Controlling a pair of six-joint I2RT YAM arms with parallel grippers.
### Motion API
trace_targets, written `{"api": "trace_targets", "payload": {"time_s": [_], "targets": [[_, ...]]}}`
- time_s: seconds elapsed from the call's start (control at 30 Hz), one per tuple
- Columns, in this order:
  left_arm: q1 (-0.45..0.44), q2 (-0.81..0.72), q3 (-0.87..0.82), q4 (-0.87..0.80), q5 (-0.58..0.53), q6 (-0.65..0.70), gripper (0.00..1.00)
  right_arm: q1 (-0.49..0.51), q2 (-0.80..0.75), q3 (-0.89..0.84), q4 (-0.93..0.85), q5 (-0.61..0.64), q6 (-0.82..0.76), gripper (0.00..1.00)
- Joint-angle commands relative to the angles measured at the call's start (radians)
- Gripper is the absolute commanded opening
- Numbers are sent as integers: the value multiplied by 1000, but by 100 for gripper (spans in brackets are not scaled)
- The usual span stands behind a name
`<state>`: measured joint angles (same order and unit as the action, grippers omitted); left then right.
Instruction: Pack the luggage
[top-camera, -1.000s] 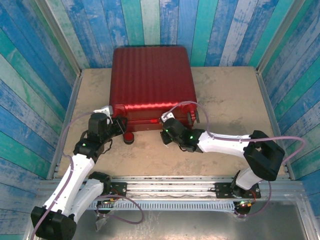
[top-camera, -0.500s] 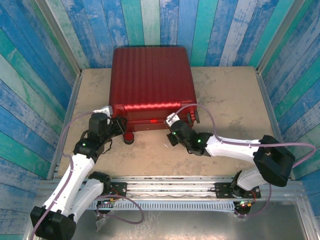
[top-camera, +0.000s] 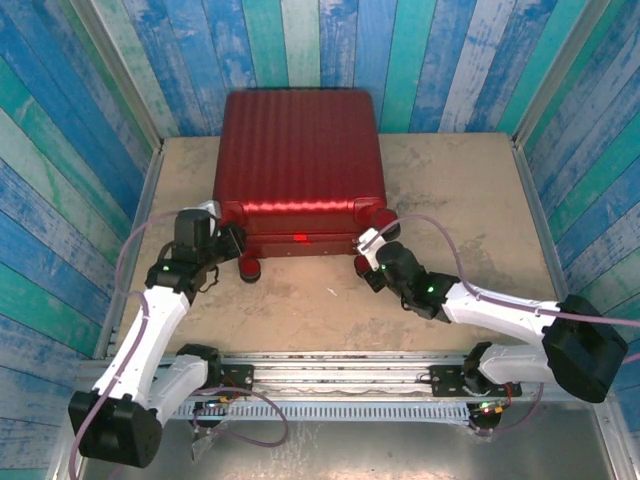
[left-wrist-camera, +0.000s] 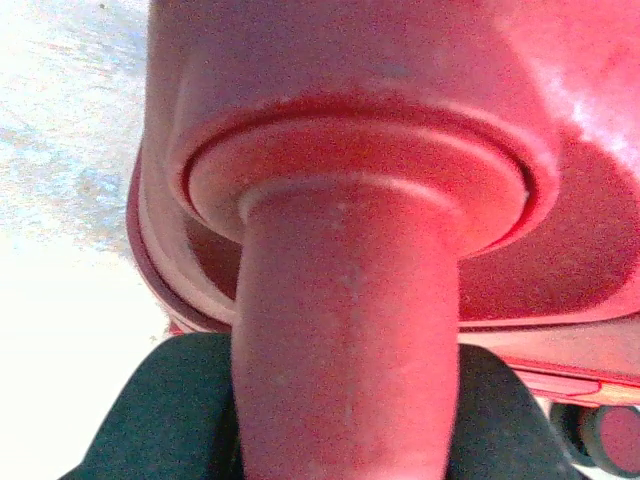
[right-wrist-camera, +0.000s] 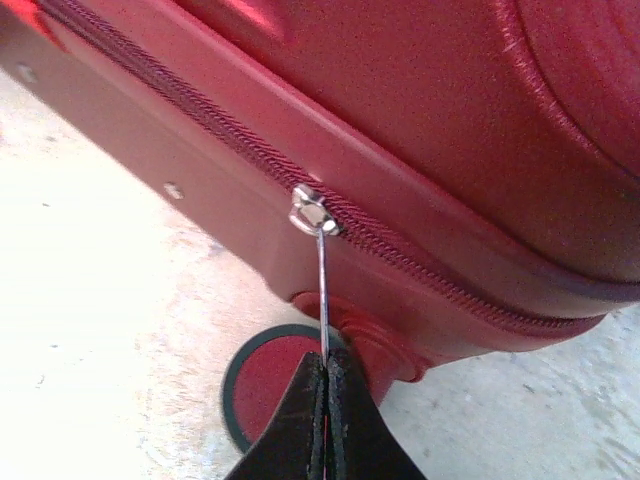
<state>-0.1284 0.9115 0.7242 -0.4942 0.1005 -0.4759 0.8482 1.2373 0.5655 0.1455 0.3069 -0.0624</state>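
**Top external view.** The luggage (top-camera: 295, 165) lies closed and flat on the table (top-camera: 460, 190). Its far end is against the back wall and its wheeled end faces the arms. The left gripper (top-camera: 228, 243) is pressed to the near-left corner, just above the left wheel (top-camera: 248, 270). I cannot tell from here whether its fingers clasp anything. The right gripper (top-camera: 368, 262) sits at the near-right corner, touching the near edge.

**Left wrist view.** The red shell of the luggage (left-wrist-camera: 400, 60) is very close. A thick wheel stem (left-wrist-camera: 345, 330) runs from a round socket toward the camera, with a dark shape behind its lower end. The fingers cannot be made out, so their state stays unclear.

**Right wrist view.** The right gripper (right-wrist-camera: 323, 365) is pinched shut on the thin metal zipper pull (right-wrist-camera: 322, 280). The pull hangs straight from its slider on the zipper (right-wrist-camera: 180, 115) along the seam. The right wheel (right-wrist-camera: 262, 385) sits just behind the fingertips.

**Against a second ago.** The right gripper was then near the middle of the near edge. It has moved right to the corner, and its arm is stretched out lower. The near end of the luggage has shifted slightly left, and the left gripper has shifted with it.
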Motion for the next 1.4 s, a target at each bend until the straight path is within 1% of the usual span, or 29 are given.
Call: {"api": "trace_targets", "payload": {"time_s": [0.0,0.07,0.13,0.23,0.33,0.4,0.5,0.53,0.6,0.67,0.73,0.83,0.97,1.0,1.03,1.07,1.1,1.2,1.3,1.37], "targets": [[159,50,49,125,-135,-79,0,-121,-44,1,-63,-18,67,0],[214,89,60,152,-94,-95,0,-147,-59,3,-74,-62,67,0],[247,127,74,175,-76,-106,0,-165,-72,7,-85,-97,63,0],[253,159,103,191,-75,-119,0,-173,-84,10,-84,-112,69,0],[254,125,81,234,-22,-139,0,-169,-87,-21,-14,-117,124,0],[253,78,51,247,-9,-137,0,-147,-83,-66,62,-65,181,0],[253,20,14,226,-44,-107,0,-118,-76,-138,176,30,286,0],[253,11,9,205,-64,-96,0,-103,-76,-167,228,71,319,0],[253,2,3,179,-66,-87,0,-86,-68,-230,357,99,348,0],[254,-7,-15,175,-38,-97,0,-78,-44,-281,468,110,358,0],[253,-22,-35,191,-2,-118,0,-78,-18,-293,528,88,334,0],[253,-47,-55,215,39,-135,0,-74,-8,-267,491,65,284,0],[253,-63,-54,208,61,-124,0,-73,-47,-266,491,-14,252,1],[252,-65,-54,206,67,-124,0,-75,-63,-259,464,-39,265,6],[252,-66,-55,206,74,-126,0,-74,-75,-254,448,-59,285,16],[253,-66,-58,209,80,-128,0,-74,-82,-258,456,-78,300,31],[252,-67,-60,212,87,-128,0,-71,-81,-270,490,-93,317,44],[253,-68,-65,213,102,-129,0,-55,-41,-288,573,-94,366,50],[252,-72,-68,212,109,-123,0,-19,47,-275,664,-70,377,58],[253,-73,-69,210,112,-118,0,0,125,-256,726,-53,377,62]]}}
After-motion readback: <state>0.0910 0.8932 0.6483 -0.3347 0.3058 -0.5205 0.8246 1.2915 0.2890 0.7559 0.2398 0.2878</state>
